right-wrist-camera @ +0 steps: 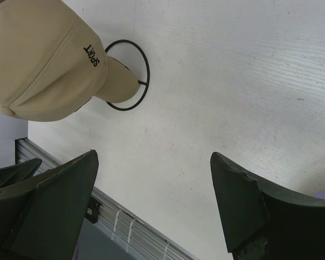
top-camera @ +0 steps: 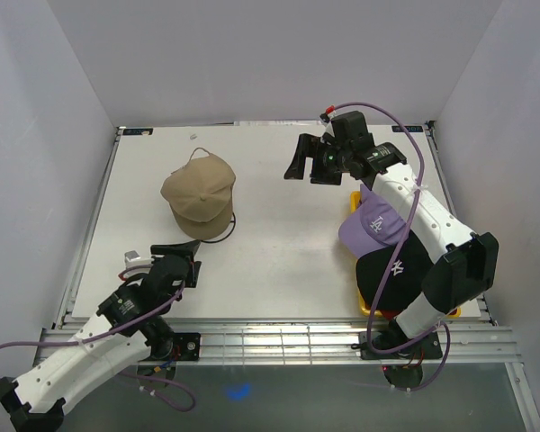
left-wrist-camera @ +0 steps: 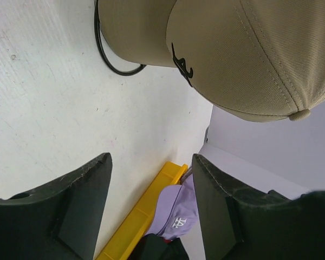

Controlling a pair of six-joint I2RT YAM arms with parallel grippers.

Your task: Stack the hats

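On the left-centre of the white counter (top-camera: 279,252), the tan cap (top-camera: 198,191) sits on a black wire stand (top-camera: 221,232), whose ring foot lies flat on the counter under the brim. The right wrist view shows the word SPORT in dark letters on the cap's side.

At the right edge of the counter, a yellow tray (top-camera: 364,307) holds two more hats. The lavender cap (top-camera: 371,225) lies toward the far end and touches the black cap (top-camera: 389,270), which has a white NY logo and lies at the near end. The right arm passes over both.

The left gripper (top-camera: 178,259) hovers low near the counter's near edge, just short of the tan cap. Its jaws are spread and hold nothing. The right gripper (top-camera: 309,168) hangs above the far middle of the counter, between the tan cap and the tray and well apart from both. Its jaws are spread wide and are also empty.
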